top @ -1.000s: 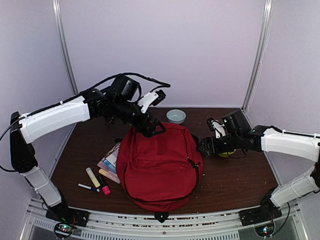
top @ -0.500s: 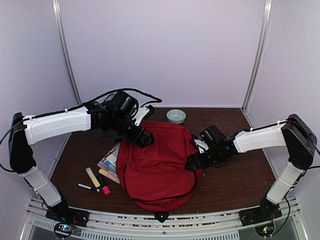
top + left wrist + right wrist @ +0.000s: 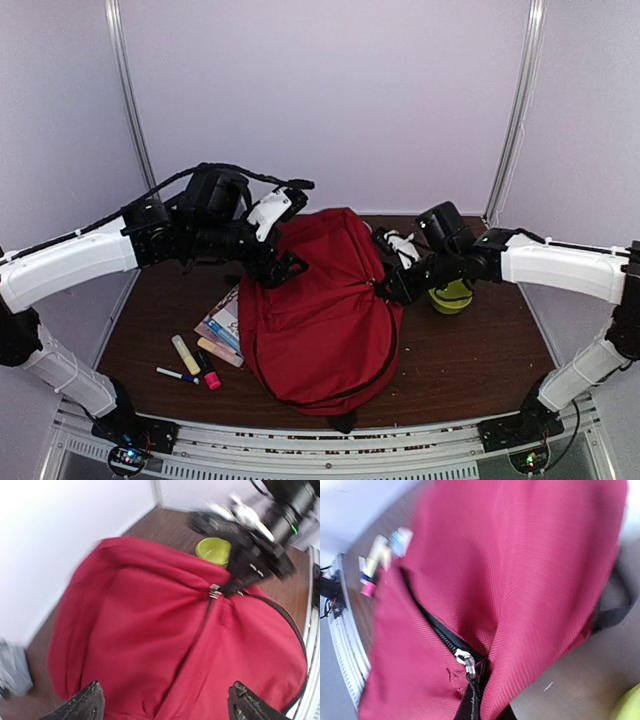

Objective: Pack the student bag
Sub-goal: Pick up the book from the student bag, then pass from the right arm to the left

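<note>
The red student bag [image 3: 320, 320] stands partly raised in the middle of the table, its top tented up. My right gripper [image 3: 390, 290] is at the bag's right side, shut on the black zipper pull [image 3: 471, 700] that hangs from the silver slider [image 3: 465, 658]. The left wrist view shows the same slider [image 3: 215, 591] with the right gripper [image 3: 232, 585] pulling at it. My left gripper [image 3: 285, 268] hovers over the bag's upper left. In its own view its fingers [image 3: 90, 702] stand wide apart above the red fabric [image 3: 150, 630], pinching nothing.
A yellow-green cup [image 3: 450, 297] stands right of the bag, under the right arm. Left of the bag lie booklets [image 3: 222, 322], a yellow highlighter [image 3: 185, 354], a pink highlighter [image 3: 210, 378] and a pen [image 3: 177, 375]. The bag's black strap [image 3: 615, 612] trails on the table.
My right gripper went from open to shut on the zipper pull and drew up. The bag's top rose and now hides the small bowl. My left gripper shifted slightly.
</note>
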`<state>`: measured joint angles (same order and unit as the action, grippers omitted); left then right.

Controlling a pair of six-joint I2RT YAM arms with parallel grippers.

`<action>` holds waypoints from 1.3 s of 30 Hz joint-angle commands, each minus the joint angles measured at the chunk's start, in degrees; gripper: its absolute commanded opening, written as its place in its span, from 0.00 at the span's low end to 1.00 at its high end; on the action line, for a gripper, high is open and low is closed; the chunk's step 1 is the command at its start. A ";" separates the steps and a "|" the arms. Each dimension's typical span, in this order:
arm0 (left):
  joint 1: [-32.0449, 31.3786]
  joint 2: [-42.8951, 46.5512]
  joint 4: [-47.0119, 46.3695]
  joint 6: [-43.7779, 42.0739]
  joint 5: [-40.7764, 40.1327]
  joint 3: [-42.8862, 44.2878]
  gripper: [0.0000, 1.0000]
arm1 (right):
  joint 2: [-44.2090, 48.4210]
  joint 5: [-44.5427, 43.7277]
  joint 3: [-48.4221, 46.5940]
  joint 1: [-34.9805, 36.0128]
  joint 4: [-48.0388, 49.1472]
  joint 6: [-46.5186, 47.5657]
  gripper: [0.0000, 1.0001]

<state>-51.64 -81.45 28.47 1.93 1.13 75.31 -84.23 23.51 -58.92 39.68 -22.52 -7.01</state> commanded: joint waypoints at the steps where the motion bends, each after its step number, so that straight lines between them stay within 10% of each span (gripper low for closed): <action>1: -9.34 3.44 -2.30 -19.44 -9.68 4.66 0.88 | 9.92 -2.42 -11.30 3.65 -2.84 17.68 0.00; 12: -15.43 5.62 12.60 -28.72 -16.22 22.55 0.98 | 20.86 5.01 -23.26 13.64 -20.89 46.49 0.00; 22: -17.00 8.47 12.34 -29.56 3.66 23.49 0.98 | 17.41 -9.37 -24.50 16.13 -23.85 46.89 0.00; 39: -17.01 -4.55 19.19 -24.59 4.16 25.87 0.98 | 16.90 -8.12 -22.97 19.18 -19.28 49.30 0.00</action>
<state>-68.47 -84.77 47.22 -23.92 3.77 99.85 -69.89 14.09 -81.08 58.15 -48.14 42.06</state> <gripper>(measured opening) 0.978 0.056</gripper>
